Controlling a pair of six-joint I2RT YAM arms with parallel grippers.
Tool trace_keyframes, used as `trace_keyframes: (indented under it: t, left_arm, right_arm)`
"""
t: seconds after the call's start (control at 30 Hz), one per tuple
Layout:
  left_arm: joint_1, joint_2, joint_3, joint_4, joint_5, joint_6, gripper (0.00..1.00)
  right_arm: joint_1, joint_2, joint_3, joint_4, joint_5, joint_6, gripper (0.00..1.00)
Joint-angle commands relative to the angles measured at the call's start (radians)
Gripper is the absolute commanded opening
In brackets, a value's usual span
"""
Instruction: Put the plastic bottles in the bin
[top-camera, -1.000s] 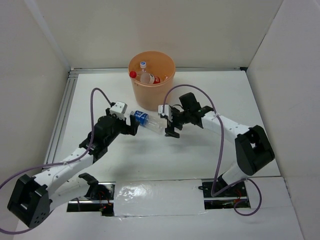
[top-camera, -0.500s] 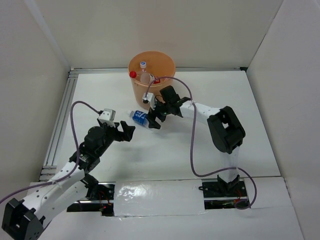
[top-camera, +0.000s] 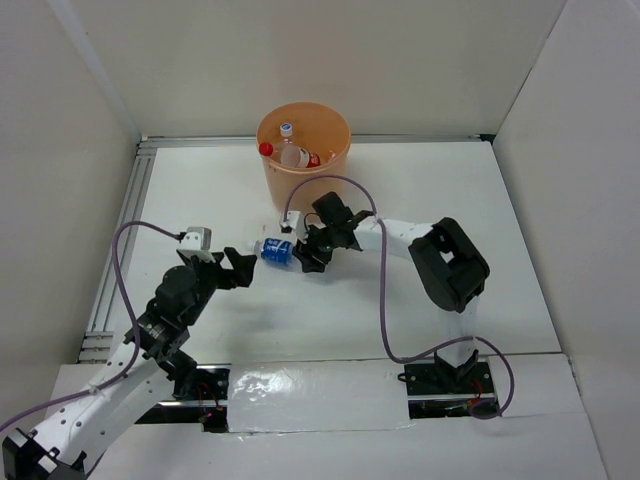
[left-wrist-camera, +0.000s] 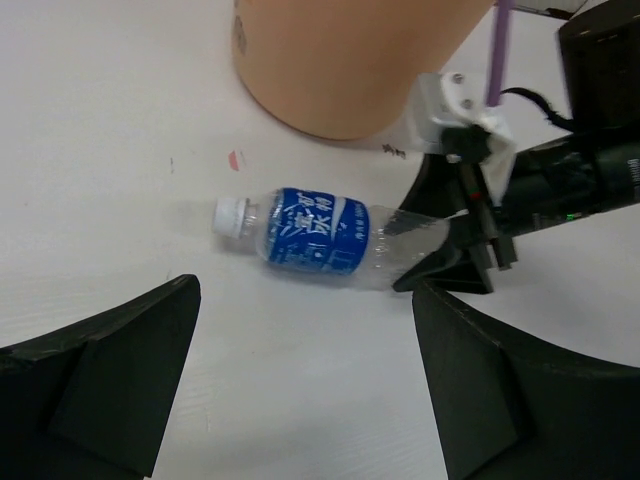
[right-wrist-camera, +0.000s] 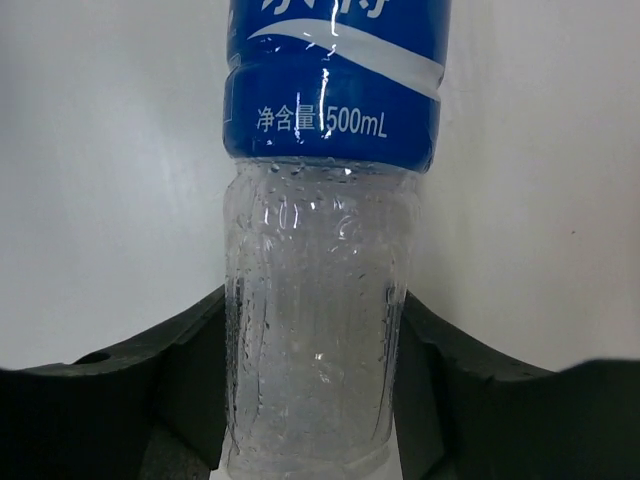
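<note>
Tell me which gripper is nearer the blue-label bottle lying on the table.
Right. The right gripper is closed on the clear base end of the blue-label bottle; the left gripper hangs open short of its cap, not touching.

Blue-labelled bottle (right-wrist-camera: 325, 235) (droplet-beaded) in right claw (right-wrist-camera: 312, 312)

Bin (top-camera: 300, 188) blocks upper centre; blue-label bottle (top-camera: 277, 251) and right arm (top-camera: 400, 232) (cable (top-camera: 384, 300) looping beside it) bar the middle. Bare table (top-camera: 530, 220) at right offers passage.
</note>
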Motion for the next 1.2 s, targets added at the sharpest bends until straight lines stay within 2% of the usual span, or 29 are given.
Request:
trace_keyframes:
  t: [0.0, 0.03, 0.17, 0.3, 0.43, 0.47, 0.53, 0.73, 0.83, 0.93, 0.97, 1.0, 1.07, 1.1, 1.17]
  left_arm:
    - [0.002, -0.034, 0.006, 0.002, -0.054, -0.021, 1.0]
    - [0.012, -0.047, 0.006, 0.001, -0.086, -0.021, 1.0]
    - [0.012, -0.142, 0.037, 0.011, -0.133, -0.001, 1.0]
    - [0.012, -0.196, 0.07, 0.02, -0.153, 0.026, 1.0]
    - [0.012, -0.196, 0.084, -0.002, -0.153, 0.037, 1.0]
    - [0.012, -0.187, 0.084, -0.002, -0.144, 0.037, 1.0]
    - [0.012, -0.187, 0.06, 0.008, -0.135, 0.016, 1.0]
    - [0.012, -0.176, 0.018, 0.044, -0.078, -0.024, 1.0]
    - [0.012, -0.154, 0.009, 0.044, -0.051, -0.033, 1.0]
    - [0.012, -0.144, 0.0, 0.044, -0.026, -0.043, 1.0]
    - [0.012, -0.144, -0.011, 0.044, -0.017, -0.043, 1.0]
    - [0.012, -0.144, -0.011, 0.044, -0.017, -0.053, 1.0]
    - [0.012, -0.144, -0.011, 0.044, -0.008, -0.053, 1.0]
    - [0.012, -0.144, -0.02, 0.044, -0.008, -0.053, 1.0]
    - [0.012, -0.144, -0.02, 0.055, -0.008, -0.053, 1.0]
  right_arm:
    - [0.005, -0.189, 0.024, -0.104, -0.139, -0.106, 0.25]
    - [0.005, -0.258, 0.042, -0.158, -0.166, -0.145, 0.25]
    - [-0.018, -0.361, 0.204, -0.276, -0.232, -0.177, 0.24]
    - [-0.047, -0.45, 0.269, -0.327, -0.29, -0.229, 0.24]
    - [-0.047, -0.507, 0.279, -0.215, -0.246, -0.214, 0.25]
    - [-0.061, -0.494, 0.279, -0.137, -0.18, -0.202, 0.28]
    - [-0.11, -0.455, 0.321, -0.085, -0.137, -0.202, 0.29]
    - [-0.249, -0.172, 0.606, -0.034, -0.155, -0.153, 0.32]
    - [-0.293, -0.021, 0.76, -0.081, -0.183, -0.14, 0.38]
    - [-0.32, 0.109, 0.924, -0.19, -0.247, -0.151, 0.53]
    - [-0.332, 0.135, 0.959, -0.221, -0.288, -0.151, 0.65]
    - [-0.333, 0.166, 0.998, -0.261, -0.289, -0.151, 0.71]
    - [-0.333, 0.166, 0.989, -0.261, -0.319, -0.14, 0.96]
    - [-0.342, 0.152, 0.98, -0.249, -0.319, -0.127, 1.0]
    - [-0.342, 0.111, 0.963, -0.22, -0.319, -0.087, 1.0]
